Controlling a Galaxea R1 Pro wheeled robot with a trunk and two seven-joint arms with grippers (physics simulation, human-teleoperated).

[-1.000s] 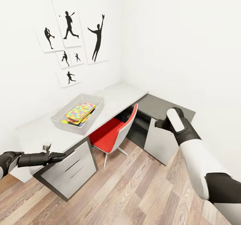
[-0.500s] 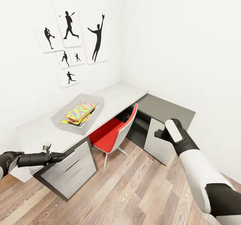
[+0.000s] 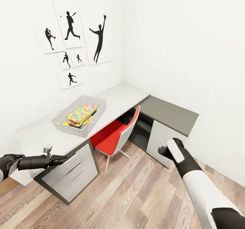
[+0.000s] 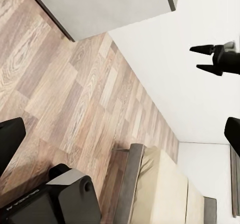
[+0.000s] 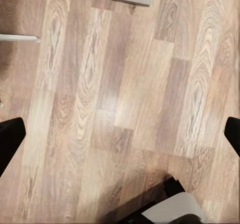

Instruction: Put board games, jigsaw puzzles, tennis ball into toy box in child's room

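Observation:
The light-grey toy box [image 3: 61,120] sits on the white table [image 3: 122,98] by the wall. A jigsaw puzzle [image 3: 81,113] of bright interlocking pieces lies on top of other flat colourful toys inside it. My left gripper [image 3: 63,159] hovers at the table's near front corner, fingers wide apart in its wrist view [image 4: 120,139]. My right gripper [image 3: 162,151] hangs low in front of the cabinet, pointing down at the wooden floor, and stands open and empty [image 5: 120,139]. The bed [image 4: 160,189], with a beige mattress and dark frame, shows in the left wrist view.
A red chair [image 3: 114,135] is tucked under the table beside a grey drawer unit [image 3: 69,174]. A low cabinet with a dark grey top [image 3: 170,113] fills the corner at right. Wooden floor [image 3: 136,195] lies open in front. Posters [image 3: 71,42] hang above the table.
My right arm has dropped from level with the dark cabinet top to low in front of its door. The left arm and the toy box have not moved.

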